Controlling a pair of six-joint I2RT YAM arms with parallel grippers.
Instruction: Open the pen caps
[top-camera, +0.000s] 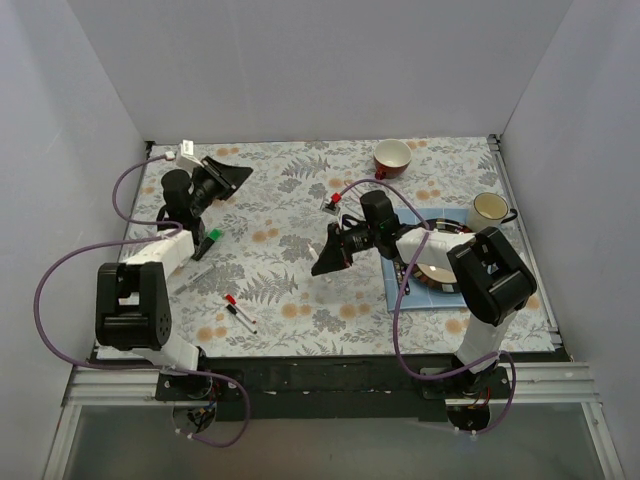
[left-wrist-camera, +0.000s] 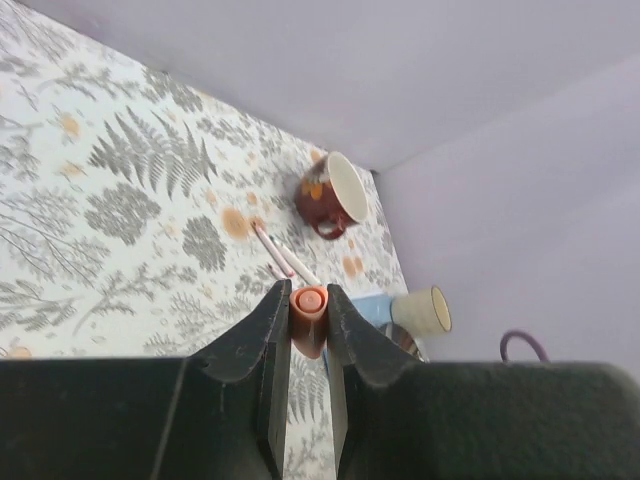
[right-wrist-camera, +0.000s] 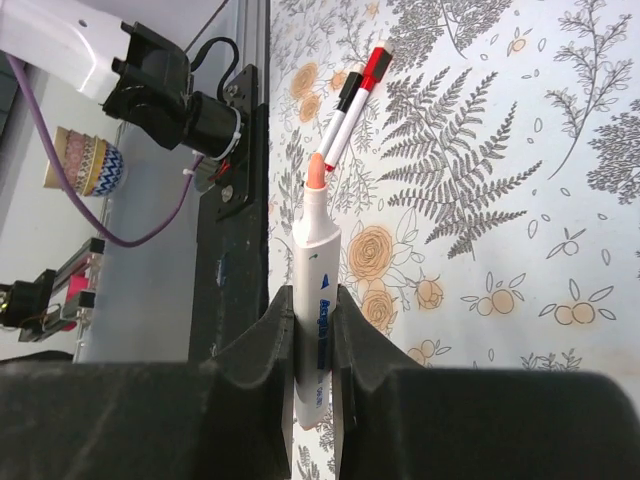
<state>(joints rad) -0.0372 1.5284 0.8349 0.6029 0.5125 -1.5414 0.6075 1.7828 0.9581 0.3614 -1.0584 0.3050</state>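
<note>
Left jaws clench the orange cap (left-wrist-camera: 310, 312) (light, likely slick); right jaws grasp the stiff pen (right-wrist-camera: 320, 240) by its barrel, a sound hold.

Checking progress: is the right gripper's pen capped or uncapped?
Uncapped: the pen shows a bare orange tip; the left gripper pinches an orange cap.

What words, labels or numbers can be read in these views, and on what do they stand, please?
Blue print along the white marker in the right tool: too blurred to read.
Orange cap in the left tool: no text.
Two pens lying loose: none legible.
</note>
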